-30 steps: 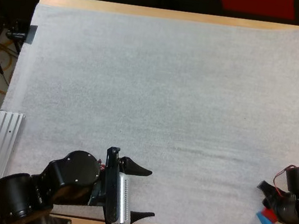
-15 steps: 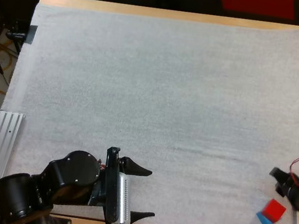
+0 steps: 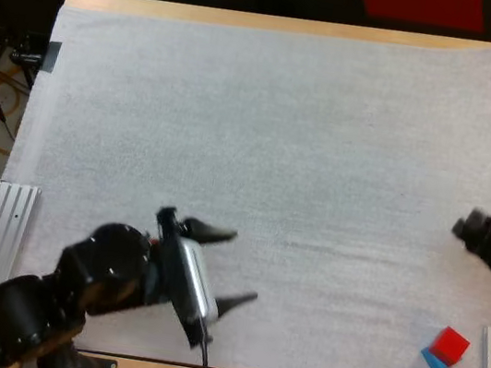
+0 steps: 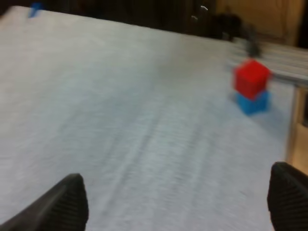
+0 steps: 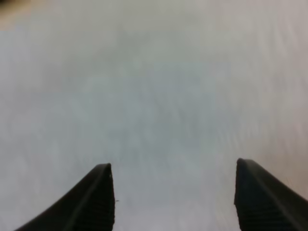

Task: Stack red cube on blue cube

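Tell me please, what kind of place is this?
Probably a robotics test bench: wooden table, white mat, left gripper and right gripper, a red cube on a blue cube.

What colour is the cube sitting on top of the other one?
Red; the top cube shows best in the left wrist view, on the blue cube.

No writing, label, brand, number or sign can be read anywhere: none on the white mat [image 3: 276, 170], the small red cube [image 3: 451, 345], or the small blue cube [image 3: 431, 361] beneath it.

red cube [image 3: 451, 345] atop blue cube [image 3: 431, 360] (mat's near-right corner)
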You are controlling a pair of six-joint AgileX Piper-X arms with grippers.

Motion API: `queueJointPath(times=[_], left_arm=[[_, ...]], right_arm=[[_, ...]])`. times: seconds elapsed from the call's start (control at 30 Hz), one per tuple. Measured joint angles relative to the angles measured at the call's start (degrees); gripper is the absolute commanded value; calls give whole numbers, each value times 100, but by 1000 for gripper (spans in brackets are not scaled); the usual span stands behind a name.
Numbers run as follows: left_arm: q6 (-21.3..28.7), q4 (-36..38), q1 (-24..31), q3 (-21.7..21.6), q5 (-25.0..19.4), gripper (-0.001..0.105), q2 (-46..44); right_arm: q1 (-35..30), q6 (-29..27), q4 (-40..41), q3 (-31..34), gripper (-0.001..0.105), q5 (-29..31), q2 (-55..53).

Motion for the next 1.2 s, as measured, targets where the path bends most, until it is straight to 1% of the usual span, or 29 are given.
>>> queueJointPath(times=[0.03,0.1,0.13,0.17,0.33,0.37,0.43,0.47,0.53,0.57,0.63,0.7,0.73,0.8,0.87,0.93,1.0,1.07,1.13,1.2], left_arm=[[-33,-40,181,0,1,73,0],[-48,-114,516,0,-11,73,0],[-45,-156,753,0,-17,73,0],[-45,-176,838,0,-14,73,0],[-45,-524,1987,0,-14,73,0],[-45,-575,2131,0,-14,73,0],[-45,-750,2698,0,-14,73,0],[-45,-774,2858,0,-14,73,0],[-45,-935,3523,0,-14,73,0],[-45,-955,3692,0,-14,73,0],[-30,-1015,4285,0,-14,73,0],[-4,-1015,4665,0,-42,73,0],[-4,-1015,4805,0,-41,73,0],[-4,-1015,4869,0,-59,73,-30],[-4,-1015,4830,0,-55,73,-120],[-4,-1015,4768,0,-44,73,-295],[-4,-1002,4764,0,-44,73,-480],[-4,-997,4754,0,-44,73,-652],[-4,-986,4758,0,-44,73,-926],[-4,-950,4758,0,-44,73,-1150]], right_arm=[[0,-2,-325,0,54,10,0],[0,-2,-729,0,54,23,0],[0,-54,-899,0,54,66,11],[0,-121,-974,0,54,125,23],[0,-1022,-1409,0,54,666,325],[0,-1135,-1469,0,54,682,376],[0,-1448,-1714,0,54,712,567],[0,-1475,-1801,0,54,713,611],[0,-1513,-2248,0,54,711,756],[0,-1509,-2333,0,54,711,788],[-12,-1570,-2867,0,54,711,870],[-81,-1648,-3158,0,54,679,887],[-175,-1651,-3300,0,54,559,876],[-354,-1703,-3355,0,54,405,808],[-545,-1915,-3312,0,54,404,669],[-874,-2366,-3118,0,54,420,371],[-1107,-2655,-2920,0,54,420,48],[-1382,-2737,-2673,0,54,420,-274],[-1681,-2772,-2234,0,54,402,-790],[-1816,-2786,-1816,0,54,224,-1165]])
